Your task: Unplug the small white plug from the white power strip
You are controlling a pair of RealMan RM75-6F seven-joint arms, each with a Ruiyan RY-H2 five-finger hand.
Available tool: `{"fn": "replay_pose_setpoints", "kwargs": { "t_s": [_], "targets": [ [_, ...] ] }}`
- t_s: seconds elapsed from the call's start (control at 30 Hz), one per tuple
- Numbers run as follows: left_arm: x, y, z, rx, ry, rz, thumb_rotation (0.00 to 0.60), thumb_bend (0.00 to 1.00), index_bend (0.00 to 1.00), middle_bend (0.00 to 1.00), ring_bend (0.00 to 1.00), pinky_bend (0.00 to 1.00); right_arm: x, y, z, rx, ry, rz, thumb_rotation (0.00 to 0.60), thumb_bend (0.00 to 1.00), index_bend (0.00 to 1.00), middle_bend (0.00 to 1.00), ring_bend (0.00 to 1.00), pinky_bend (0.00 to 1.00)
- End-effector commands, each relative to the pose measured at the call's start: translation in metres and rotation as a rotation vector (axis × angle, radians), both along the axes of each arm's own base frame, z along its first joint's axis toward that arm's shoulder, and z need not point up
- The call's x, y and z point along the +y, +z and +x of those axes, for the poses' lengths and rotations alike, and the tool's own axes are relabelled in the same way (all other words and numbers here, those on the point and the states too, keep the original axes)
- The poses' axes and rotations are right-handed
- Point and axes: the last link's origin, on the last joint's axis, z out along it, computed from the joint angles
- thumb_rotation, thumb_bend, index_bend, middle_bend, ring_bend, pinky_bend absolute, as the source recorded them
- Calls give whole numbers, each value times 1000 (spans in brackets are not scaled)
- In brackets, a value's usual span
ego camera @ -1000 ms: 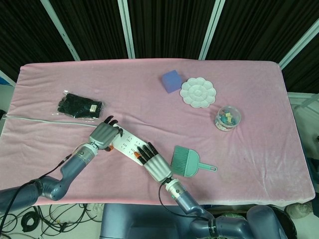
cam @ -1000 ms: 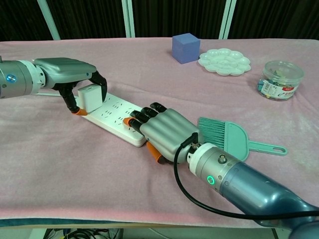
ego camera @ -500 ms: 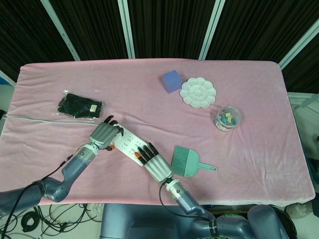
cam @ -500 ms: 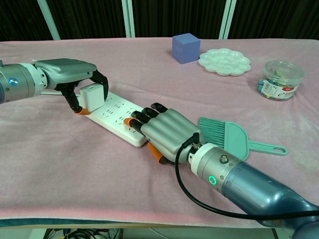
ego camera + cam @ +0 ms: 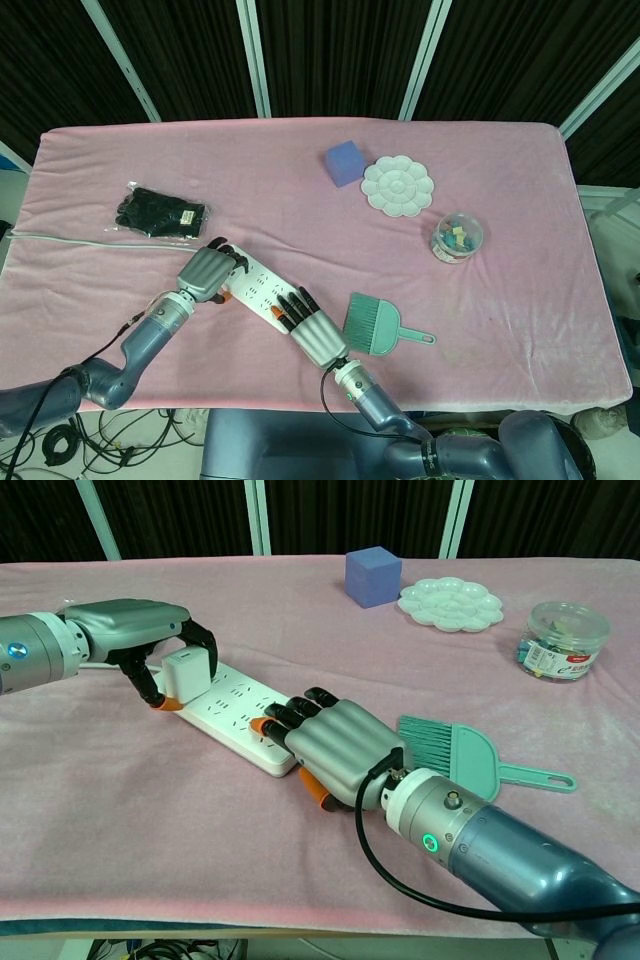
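The white power strip (image 5: 235,712) (image 5: 258,291) lies slantwise on the pink cloth near the front. At its far left end stands the small white plug (image 5: 184,674), still close against the strip. My left hand (image 5: 140,632) (image 5: 207,271) arches over the plug and pinches it between thumb and fingers. My right hand (image 5: 335,746) (image 5: 313,332) lies flat with its fingertips pressing down on the strip's near end. In the head view the left hand hides the plug.
A teal dustpan brush (image 5: 463,757) lies just right of my right hand. Further back are a blue cube (image 5: 373,575), a white palette (image 5: 450,603) and a clear jar of small pieces (image 5: 558,640). A black bundle (image 5: 159,213) and a grey cable (image 5: 90,242) lie at the left.
My left fingertips and the plug have shifted slightly toward the right and back along the strip end. The right hand has stayed pressed on the strip.
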Motion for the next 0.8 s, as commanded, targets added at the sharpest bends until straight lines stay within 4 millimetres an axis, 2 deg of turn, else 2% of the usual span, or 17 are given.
{"fn": "replay_pose_setpoints", "kwargs": {
  "t_s": [0.03,0.37,0.8],
  "targets": [
    [0,1,1,-20,1,1,600,768,717,703,241,144,1,-1,-1,5,-1,6,600,653,251,136,71,51],
    [-1,3,-1,-48,9,-11,600,769,718,703,241,145,1,-2,0,21,2,30,600,655,291,180,112,51],
    [1,10,3,-90,-1,6,600,768,718,703,241,145,1,0,1,26,1,19,600,654,291,181,113,51]
  ]
}}
